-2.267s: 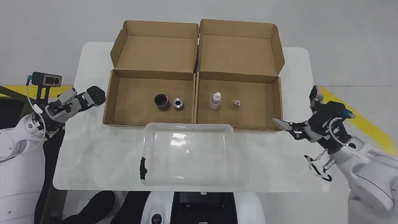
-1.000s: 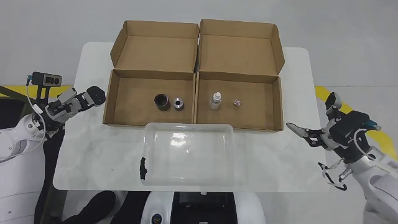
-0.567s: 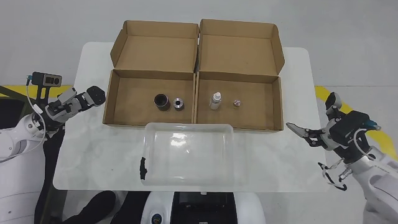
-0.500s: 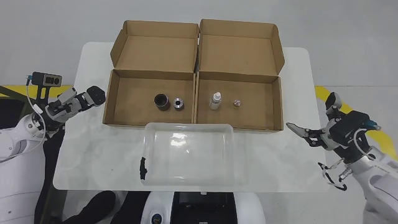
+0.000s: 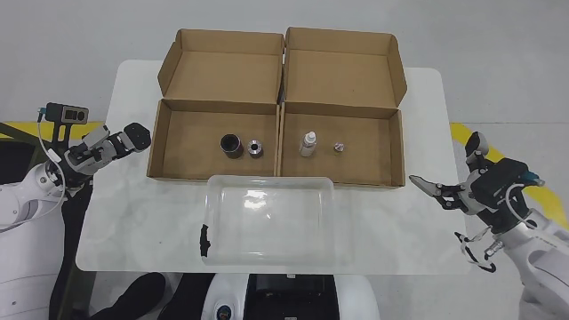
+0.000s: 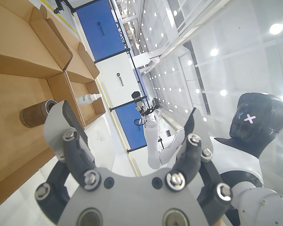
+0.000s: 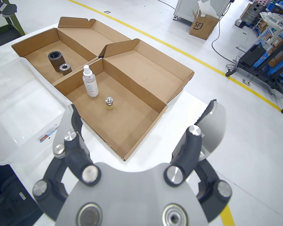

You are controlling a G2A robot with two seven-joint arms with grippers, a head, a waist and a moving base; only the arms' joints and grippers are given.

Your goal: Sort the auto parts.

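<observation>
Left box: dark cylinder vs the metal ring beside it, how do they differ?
The dark cylinder is brown-black; the metal ring has a bright silver top face. The dark cylinder stands clearly taller than the low metal ring. The dark cylinder is also wider than the metal ring. Shared: both stand upright, bore facing up, side by side in the same cardboard box.

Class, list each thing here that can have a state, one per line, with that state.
Left brown cardboard box: open.
Right brown cardboard box: open.
Clear plastic bin: empty, lidless.
White spray bottle: upright.
Dark metal cylinder: upright.
Silver metal ring: lying flat.
Small brass-and-silver fitting: upright.
Left gripper: open, empty.
Right gripper: open, empty.
</observation>
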